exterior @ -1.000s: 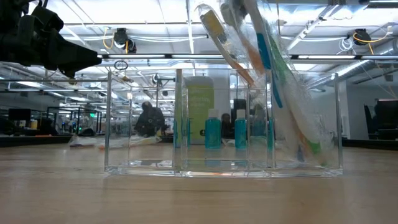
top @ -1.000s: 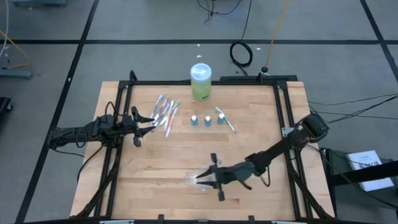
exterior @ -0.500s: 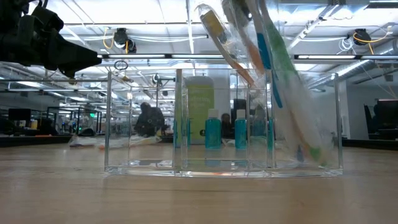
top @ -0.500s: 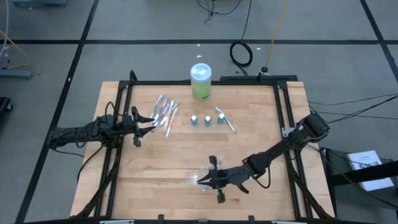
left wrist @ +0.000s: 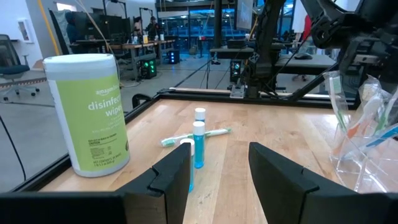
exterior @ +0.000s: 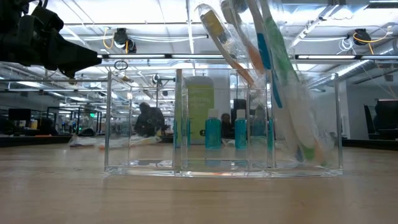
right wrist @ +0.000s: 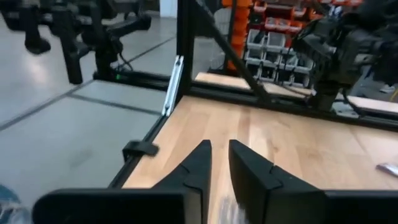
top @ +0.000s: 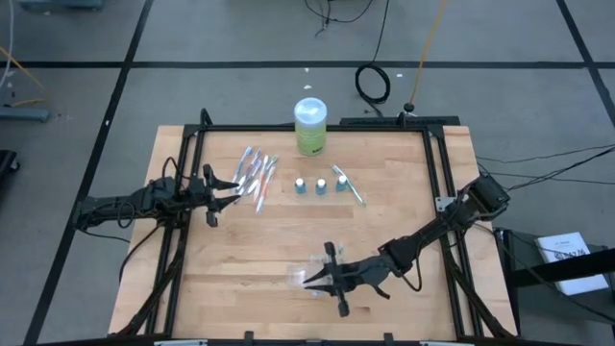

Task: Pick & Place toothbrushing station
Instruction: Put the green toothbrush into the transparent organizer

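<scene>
Clear plastic holder (exterior: pixel 224 124) and thin toothbrushes (exterior: pixel 273 81) look light and slippery, so we grip brush handles; left jaws (top: pixel 223 187) gape empty, right jaws (top: pixel 312 281) are nearly closed, on what we cannot tell.

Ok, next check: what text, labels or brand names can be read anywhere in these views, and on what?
"amazon", "disinfect", "wipe": on the green wipes canister, cut off at its curve.
Finer print lower on that canister: too small to read.
Small blue-and-white tubes: no legible label.
White sheet off the table's right side: printed, too small to read.
Nothing else readable.
</scene>
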### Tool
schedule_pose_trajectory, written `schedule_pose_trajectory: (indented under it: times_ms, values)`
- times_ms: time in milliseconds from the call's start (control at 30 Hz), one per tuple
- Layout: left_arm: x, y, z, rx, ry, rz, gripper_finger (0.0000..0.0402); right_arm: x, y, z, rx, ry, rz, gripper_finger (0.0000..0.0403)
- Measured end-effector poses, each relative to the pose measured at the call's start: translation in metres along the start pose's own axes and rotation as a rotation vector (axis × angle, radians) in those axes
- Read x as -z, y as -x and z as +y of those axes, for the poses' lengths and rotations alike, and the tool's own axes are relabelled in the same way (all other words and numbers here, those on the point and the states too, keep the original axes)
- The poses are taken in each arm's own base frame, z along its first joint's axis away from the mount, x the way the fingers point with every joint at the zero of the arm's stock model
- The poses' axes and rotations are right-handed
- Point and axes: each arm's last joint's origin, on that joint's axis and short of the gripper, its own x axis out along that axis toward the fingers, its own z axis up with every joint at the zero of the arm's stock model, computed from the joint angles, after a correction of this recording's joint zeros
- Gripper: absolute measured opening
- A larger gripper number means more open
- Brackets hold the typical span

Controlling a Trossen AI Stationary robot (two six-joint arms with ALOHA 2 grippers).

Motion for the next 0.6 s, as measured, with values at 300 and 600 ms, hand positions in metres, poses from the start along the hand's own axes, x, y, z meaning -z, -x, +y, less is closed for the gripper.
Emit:
schedule_pose_trajectory:
  times_ms: [300,600]
  values:
    - [0.0,0.0,0.0,0.0,0.0,0.0,0.0166,-0.025,0.014,-0.001,-0.006,0.031,-0.071,0.0095]
    - [0.0,0.0,0.0,0.0,0.0,0.0,0.0166,-0.035,0.035,0.004,-0.039,0.051,0.003,0.0041]
